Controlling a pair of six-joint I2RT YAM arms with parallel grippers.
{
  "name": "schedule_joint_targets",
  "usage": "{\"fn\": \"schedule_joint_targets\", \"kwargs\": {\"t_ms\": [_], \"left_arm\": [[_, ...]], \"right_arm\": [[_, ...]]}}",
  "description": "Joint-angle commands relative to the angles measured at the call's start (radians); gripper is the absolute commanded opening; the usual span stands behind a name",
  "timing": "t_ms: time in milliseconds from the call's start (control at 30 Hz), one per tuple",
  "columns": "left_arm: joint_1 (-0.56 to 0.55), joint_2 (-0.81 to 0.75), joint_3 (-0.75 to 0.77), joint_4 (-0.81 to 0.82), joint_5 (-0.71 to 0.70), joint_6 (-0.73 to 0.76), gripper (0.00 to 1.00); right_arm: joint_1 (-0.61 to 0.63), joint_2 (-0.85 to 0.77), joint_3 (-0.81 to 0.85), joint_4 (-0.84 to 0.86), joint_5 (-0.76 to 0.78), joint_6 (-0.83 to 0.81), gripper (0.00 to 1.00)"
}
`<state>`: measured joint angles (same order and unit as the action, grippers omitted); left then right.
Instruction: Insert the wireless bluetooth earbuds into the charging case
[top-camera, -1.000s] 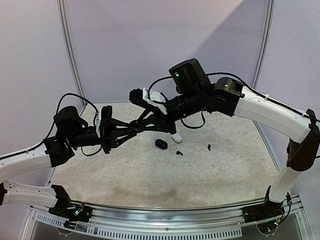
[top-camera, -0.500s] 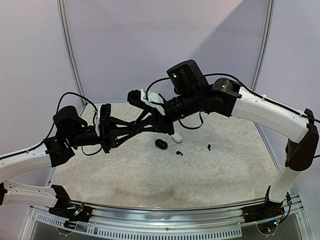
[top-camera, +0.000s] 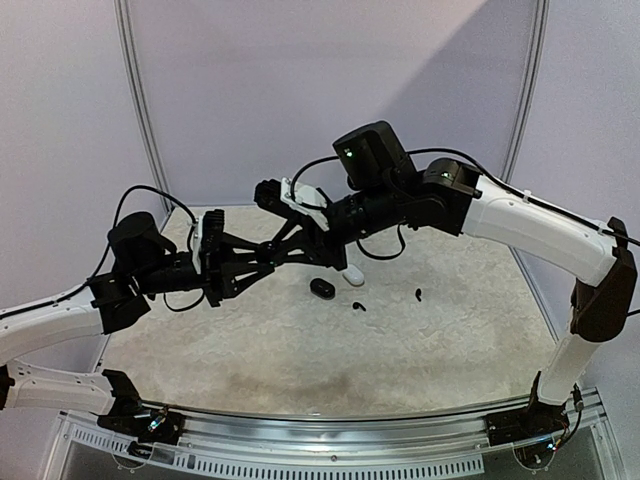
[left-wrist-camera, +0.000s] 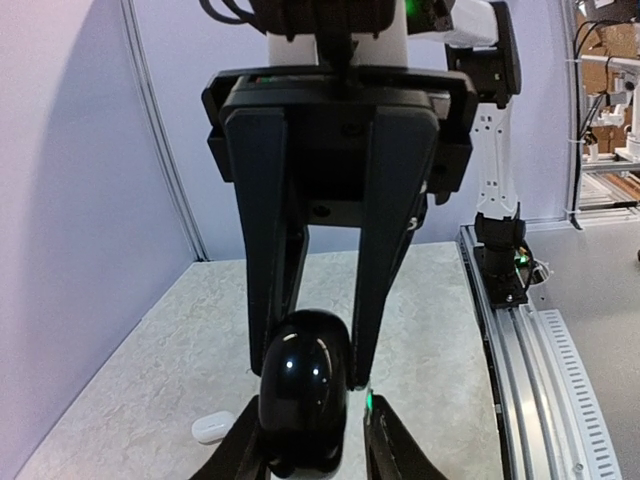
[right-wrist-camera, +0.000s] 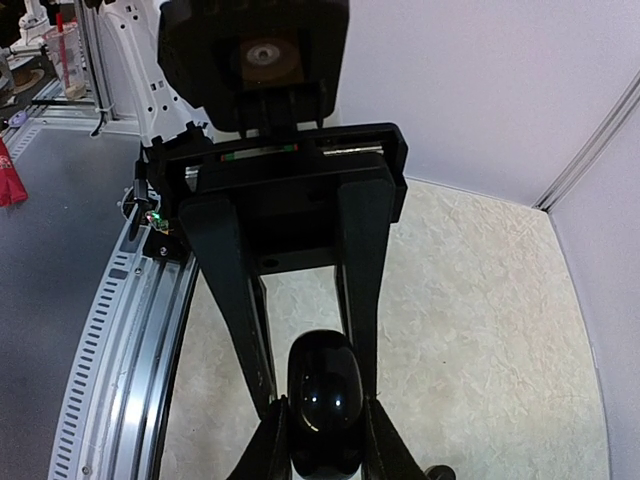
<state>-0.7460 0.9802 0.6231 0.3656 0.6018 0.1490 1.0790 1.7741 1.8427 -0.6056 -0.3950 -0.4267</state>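
A glossy black charging case (top-camera: 270, 250) is held in mid-air above the left middle of the table, with both grippers on it from opposite sides. My left gripper (top-camera: 262, 256) is partly open around it; in the left wrist view the case (left-wrist-camera: 303, 385) sits between my fingers (left-wrist-camera: 238, 450). My right gripper (top-camera: 276, 247) is closed on it; in the right wrist view the case (right-wrist-camera: 325, 395) fills the gap. Two tiny black earbuds (top-camera: 358, 306) (top-camera: 418, 294) lie on the table. The other earbuds are out of view.
A white case (top-camera: 352, 277) and a second black case (top-camera: 321, 288) lie on the table under the right arm. The white case also shows in the left wrist view (left-wrist-camera: 213, 427). A rail (top-camera: 330, 440) runs along the near edge.
The right arm shifted slightly left a second ago. Since half a second ago my left gripper has opened a little.
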Motion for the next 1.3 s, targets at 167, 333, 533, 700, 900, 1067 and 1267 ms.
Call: {"fn": "schedule_joint_targets", "kwargs": {"t_ms": [167,333,533,700,900,1067,1267], "left_arm": [[-0.016,0.025,-0.016,-0.068,-0.014,0.026,0.31],[-0.016,0.027,-0.008,-0.045,-0.009,0.037,0.29],[-0.016,0.026,0.007,0.0,0.001,0.019,0.36],[-0.016,0.029,0.017,0.03,-0.001,0.0,0.39],[-0.016,0.033,0.023,0.054,-0.006,-0.024,0.32],[-0.016,0.035,0.029,0.063,0.004,-0.035,0.29],[-0.016,0.035,0.029,0.062,0.012,-0.035,0.2]], "right_arm": [[0.004,-0.057,-0.029,0.064,-0.013,0.008,0.0],[0.003,-0.055,-0.03,0.061,-0.012,0.005,0.0],[0.004,-0.048,-0.03,0.054,-0.01,0.0,0.0],[0.003,-0.045,-0.028,0.047,-0.018,-0.003,0.0],[0.003,-0.038,-0.028,0.039,-0.015,-0.004,0.0],[0.002,-0.035,-0.028,0.037,-0.009,-0.006,0.0],[0.003,-0.031,-0.027,0.038,-0.011,-0.006,0.0]]}}
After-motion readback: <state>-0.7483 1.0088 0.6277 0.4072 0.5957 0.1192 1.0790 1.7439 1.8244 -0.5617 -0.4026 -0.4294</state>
